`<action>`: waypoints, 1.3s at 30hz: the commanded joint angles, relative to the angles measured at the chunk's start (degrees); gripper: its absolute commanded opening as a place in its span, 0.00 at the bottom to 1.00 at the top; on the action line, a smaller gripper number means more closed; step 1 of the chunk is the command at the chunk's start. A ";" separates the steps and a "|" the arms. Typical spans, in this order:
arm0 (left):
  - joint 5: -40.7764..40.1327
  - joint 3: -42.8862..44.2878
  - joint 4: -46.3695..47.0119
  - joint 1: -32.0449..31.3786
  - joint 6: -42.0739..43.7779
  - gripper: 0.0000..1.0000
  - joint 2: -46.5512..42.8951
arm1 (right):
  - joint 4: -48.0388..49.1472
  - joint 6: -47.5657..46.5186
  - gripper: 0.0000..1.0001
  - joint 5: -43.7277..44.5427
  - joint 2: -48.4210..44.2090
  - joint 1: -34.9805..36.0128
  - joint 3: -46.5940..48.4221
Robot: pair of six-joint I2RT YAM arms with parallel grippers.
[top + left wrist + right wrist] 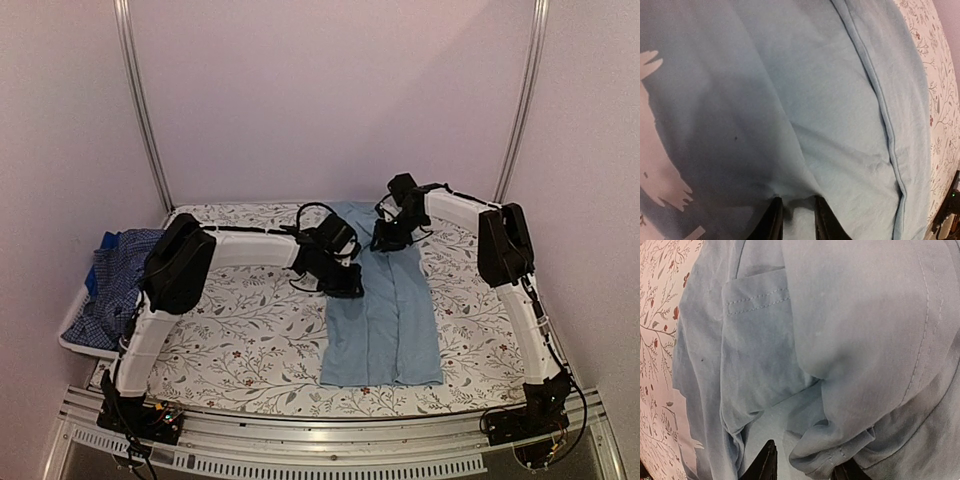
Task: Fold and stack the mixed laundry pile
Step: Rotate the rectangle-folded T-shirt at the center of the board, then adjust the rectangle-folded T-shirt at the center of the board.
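Note:
A light-blue shirt [385,330] lies on the table, folded lengthwise into a long strip running from the far edge toward the front. My left gripper [350,285] is at its left edge; in the left wrist view its jaws [797,205] stand close together, opening around a puckered fold of the shirt [840,100]. My right gripper [388,240] is over the shirt's upper part; in the right wrist view it [805,460] is open, with a bunched sleeve cuff [840,450] between its fingers. A dark blue checked shirt [110,290] and a brighter blue piece [93,272] lie in the basket.
A white plastic basket [72,335] sits off the table's left edge. The table has a floral cloth [250,330], also showing in the left wrist view [940,75] and the right wrist view [660,315]. Metal frame posts [140,100] and pale walls stand behind.

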 commanded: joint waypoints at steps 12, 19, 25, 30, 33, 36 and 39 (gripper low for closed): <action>-6.10 -7.15 1.26 1.87 -0.30 0.27 -12.07 | 0.57 6.27 0.29 6.97 -25.18 1.38 -27.09; -4.76 -3.72 0.91 1.82 -1.89 0.27 -9.06 | 0.55 5.74 0.27 7.40 -21.90 3.80 -27.79; -5.29 -3.72 0.69 1.89 -1.60 0.27 -9.02 | -1.62 4.82 0.26 11.81 -17.68 4.23 -25.58; -5.20 -2.95 0.45 1.93 -1.70 0.27 -8.27 | -2.34 3.60 0.25 14.33 -15.78 4.72 -25.63; -5.06 -2.54 0.56 1.95 -1.86 0.27 -7.79 | -2.62 3.07 0.23 15.65 -14.87 5.09 -25.34; -4.86 -2.32 0.49 1.94 -1.81 0.27 -7.56 | -2.67 3.05 0.17 15.37 -14.29 5.20 -24.73; -5.00 -2.18 0.33 2.01 -1.65 0.27 -7.40 | -3.13 3.00 0.07 14.33 -14.09 5.32 -23.50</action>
